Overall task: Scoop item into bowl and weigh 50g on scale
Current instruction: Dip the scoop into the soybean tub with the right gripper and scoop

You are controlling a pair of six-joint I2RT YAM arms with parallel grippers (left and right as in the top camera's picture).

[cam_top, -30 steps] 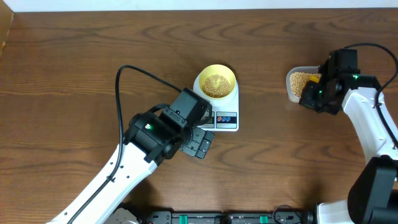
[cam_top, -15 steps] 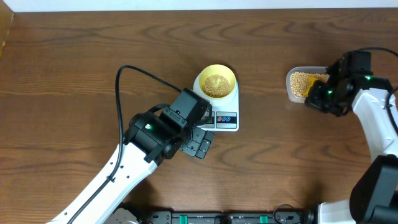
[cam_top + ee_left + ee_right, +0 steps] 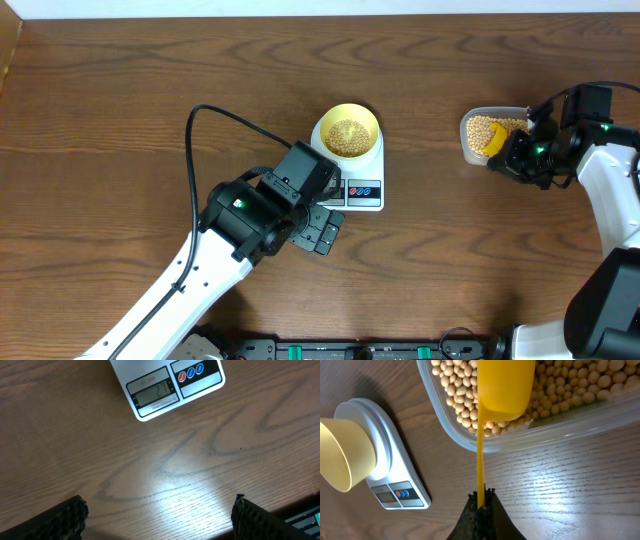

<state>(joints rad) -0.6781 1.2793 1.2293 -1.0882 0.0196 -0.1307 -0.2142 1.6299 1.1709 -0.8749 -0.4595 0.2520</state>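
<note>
At tub [image 3: 470, 140], pincer [image 3: 522, 152] turned scoop [image 3: 496, 140].

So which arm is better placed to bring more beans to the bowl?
Right. The right tool is shut on the yellow scoop, whose cup sits in the tub of beans. The left tool hangs open and empty over the table by the scale.

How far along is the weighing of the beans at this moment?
Done: the bowl stands on the scale with some beans in it. In hand: the right jaws are shut on the handle of the yellow scoop, its cup at the beans in the tub. Left: carry more beans over until the scale shows fifty grams.
</note>
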